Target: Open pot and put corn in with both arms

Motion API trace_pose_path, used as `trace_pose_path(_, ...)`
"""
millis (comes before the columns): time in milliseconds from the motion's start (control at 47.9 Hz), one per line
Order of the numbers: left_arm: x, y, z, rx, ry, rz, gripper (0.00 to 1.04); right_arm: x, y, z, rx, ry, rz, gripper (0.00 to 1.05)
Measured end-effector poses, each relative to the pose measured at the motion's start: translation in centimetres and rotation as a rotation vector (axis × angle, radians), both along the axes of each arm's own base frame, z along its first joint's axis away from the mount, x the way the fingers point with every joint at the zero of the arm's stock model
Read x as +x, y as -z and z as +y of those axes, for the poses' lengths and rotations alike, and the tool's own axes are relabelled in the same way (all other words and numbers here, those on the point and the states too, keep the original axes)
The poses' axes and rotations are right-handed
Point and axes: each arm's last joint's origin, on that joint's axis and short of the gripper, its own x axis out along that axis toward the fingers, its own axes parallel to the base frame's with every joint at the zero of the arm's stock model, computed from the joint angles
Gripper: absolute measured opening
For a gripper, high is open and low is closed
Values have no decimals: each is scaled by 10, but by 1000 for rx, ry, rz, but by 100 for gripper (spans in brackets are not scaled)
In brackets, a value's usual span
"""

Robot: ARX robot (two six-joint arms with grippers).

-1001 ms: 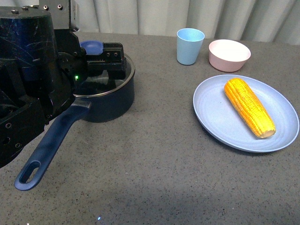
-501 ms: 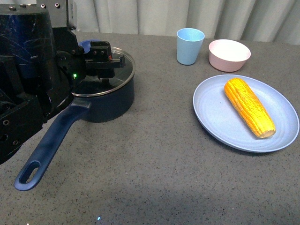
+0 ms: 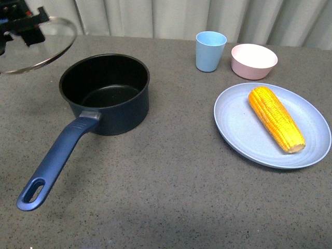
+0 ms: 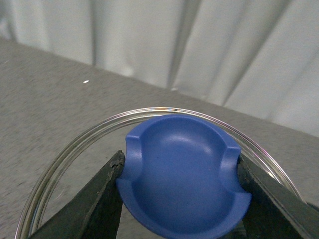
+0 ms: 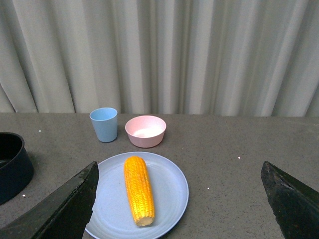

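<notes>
The navy pot [image 3: 106, 93] stands uncovered at the left of the table, black inside, its long handle [image 3: 54, 158] pointing toward the front left. The glass lid [image 3: 36, 44] hangs tilted in the air to the pot's left, held by my left gripper [image 3: 23, 23], which is mostly out of the front view. In the left wrist view my left gripper [image 4: 182, 186] is shut on the lid's blue knob [image 4: 182, 181]. The corn [image 3: 275, 118] lies on a light-blue plate [image 3: 311, 150] at the right. My right gripper [image 5: 182, 199] is open, high above the table near the corn [image 5: 138, 189].
A light-blue cup [image 3: 210, 51] and a pink bowl [image 3: 253, 60] stand behind the plate. A pale curtain runs along the table's far edge. The pot's rim [image 5: 12, 164] shows at the edge of the right wrist view.
My left arm has lifted the glass lid off the pot and carried it up and to the left, leaving the pot uncovered. The corn and plate have not moved.
</notes>
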Motion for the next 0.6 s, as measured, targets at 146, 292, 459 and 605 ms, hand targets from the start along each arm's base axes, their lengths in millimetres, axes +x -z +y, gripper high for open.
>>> trace_pose_path(146,-4,36,35,-9,-85,78,57,0,0,0,0,0,0,95)
trace_pose_path(292,-7,54,40,-4,-80,113,57,0,0,0,0,0,0,95)
trace_pose_path(459,-7,84,42,14,-62,184,57,0,0,0,0,0,0,95)
trace_pose_path(605,-4,93,44,22,-54,203,57,0,0,0,0,0,0,95)
